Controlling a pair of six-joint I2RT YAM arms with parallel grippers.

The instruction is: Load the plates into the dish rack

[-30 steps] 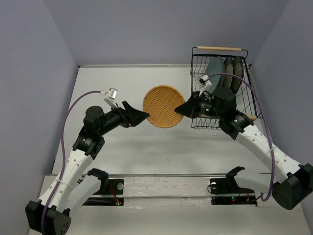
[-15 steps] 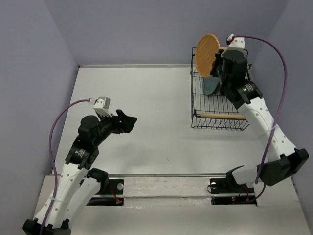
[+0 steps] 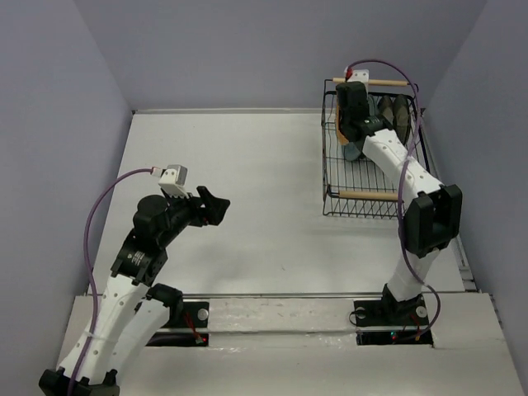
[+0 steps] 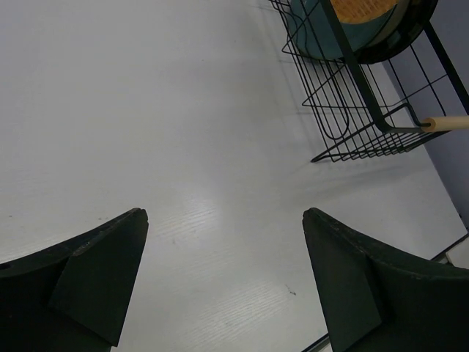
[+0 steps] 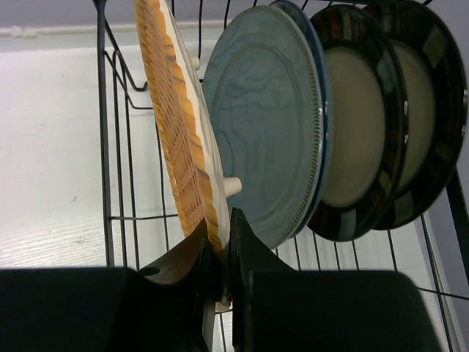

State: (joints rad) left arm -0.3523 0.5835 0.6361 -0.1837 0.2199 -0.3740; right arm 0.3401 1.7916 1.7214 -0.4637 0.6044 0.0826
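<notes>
**Five on edge, one clamped**

Nearest, we see the left gripper over the table, fingers spread wide and holding nothing. Farther back on the right sits the dish rack. The right gripper is inside it, pinched narrow on the rim of the woven plate, which stands on edge. Behind that, in order, we see the teal plate, a blue-edged plate tight against it, the near striped-rim plate and the far striped-rim plate.

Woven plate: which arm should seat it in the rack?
Right. The right gripper is shut on the woven plate at its rim, already inside the dish rack beside the teal plate. The left gripper is open over the table.
</notes>
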